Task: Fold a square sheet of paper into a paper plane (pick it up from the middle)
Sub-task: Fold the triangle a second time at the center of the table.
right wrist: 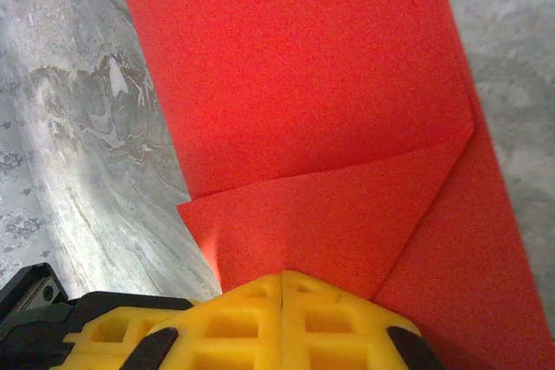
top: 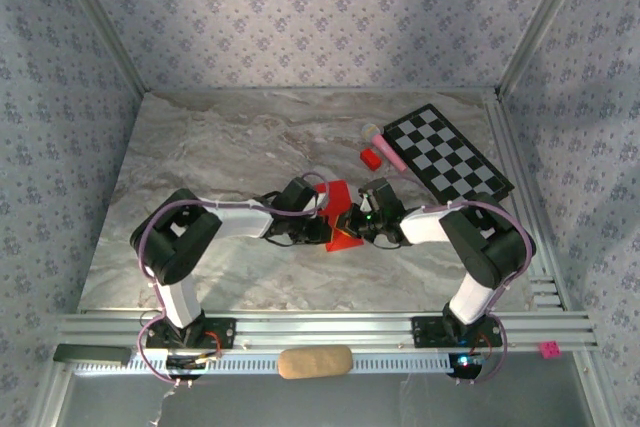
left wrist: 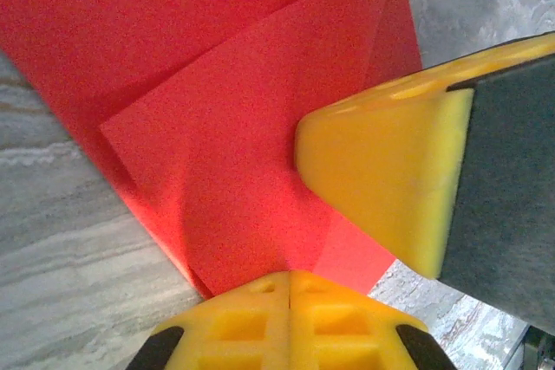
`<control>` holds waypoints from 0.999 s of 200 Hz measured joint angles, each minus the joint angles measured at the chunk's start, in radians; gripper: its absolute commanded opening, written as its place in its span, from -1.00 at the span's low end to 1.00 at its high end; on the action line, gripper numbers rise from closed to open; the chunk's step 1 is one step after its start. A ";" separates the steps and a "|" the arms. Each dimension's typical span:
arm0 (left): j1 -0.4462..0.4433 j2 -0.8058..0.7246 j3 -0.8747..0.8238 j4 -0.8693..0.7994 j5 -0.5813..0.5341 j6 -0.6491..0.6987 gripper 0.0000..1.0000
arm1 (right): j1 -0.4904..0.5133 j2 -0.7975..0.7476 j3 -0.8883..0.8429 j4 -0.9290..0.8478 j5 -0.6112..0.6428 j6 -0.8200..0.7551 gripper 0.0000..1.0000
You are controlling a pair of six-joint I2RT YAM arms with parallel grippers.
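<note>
Left wrist: closed left pincer and closed right pincer touch the square sheet of paper; slipping could skew the fold ahead.

Soft, even light falls from overhead onto the marble worktop. It is brightest behind the red paper sheet, and the wallpapered walls to either side of the sheet are dimmer. Only short, faint shadows lie on the worktop close around the sheet. In both wrist views the sheet is heavily saturated and grainy. The left claw below it is soft-focused and catches a red glow, and a dark shadow band runs along the sheet's left edge.
</note>
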 measured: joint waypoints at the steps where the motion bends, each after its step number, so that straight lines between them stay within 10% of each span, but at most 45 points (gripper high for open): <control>1: 0.000 0.000 0.000 0.000 0.000 0.000 -1.00 | 0.000 0.000 0.000 0.000 0.000 0.000 -0.98; 200: 0.006 -0.027 -0.052 0.030 -0.003 0.057 -1.00 | -0.084 0.006 0.030 -0.070 -0.056 -0.071 -0.94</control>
